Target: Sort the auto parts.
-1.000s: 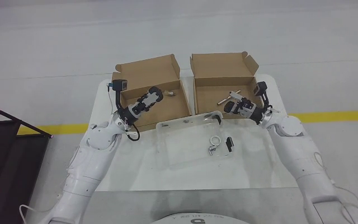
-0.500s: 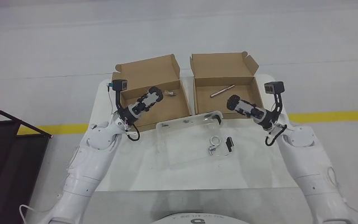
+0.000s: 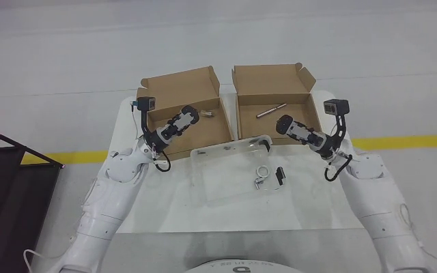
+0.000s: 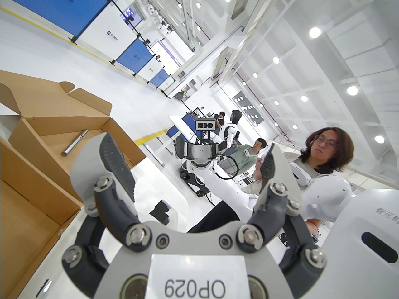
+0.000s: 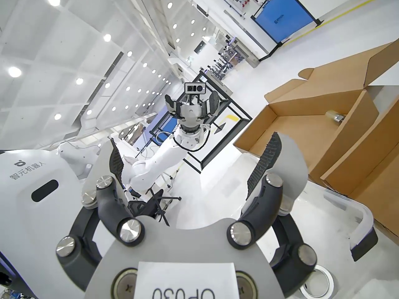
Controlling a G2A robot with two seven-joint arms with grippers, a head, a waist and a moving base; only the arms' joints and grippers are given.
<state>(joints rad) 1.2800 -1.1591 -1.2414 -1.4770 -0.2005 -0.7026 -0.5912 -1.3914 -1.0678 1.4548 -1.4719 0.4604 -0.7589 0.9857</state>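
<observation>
Cardboard boxes (image 3: 179,85) hold a rod (image 3: 272,110) and a fitting (image 3: 207,113) — ring (image 3: 261,170) and clip (image 3: 278,175) wait unsorted on the tray (image 3: 232,145); left claw (image 4: 187,157) and right claw (image 5: 194,144) gape empty.

On the white tabletop (image 3: 321,198), a plain brown box (image 3: 179,87) stands at eleven o'clock of the clear tray (image 3: 232,145), a second brown box (image 3: 273,80) at one o'clock holds a silver rod (image 3: 271,110), and the fingers (image 4: 117,163) are faced in ribbed black.

You have two cardboard boxes, the left box (image 3: 179,85) and the right box (image 3: 270,80), one clear tray (image 3: 222,184), one metal rod (image 3: 272,110), one short cylinder (image 3: 207,113), one ring (image 3: 261,170), one black clip (image 3: 278,175) and one small silver piece (image 3: 257,182).
</observation>
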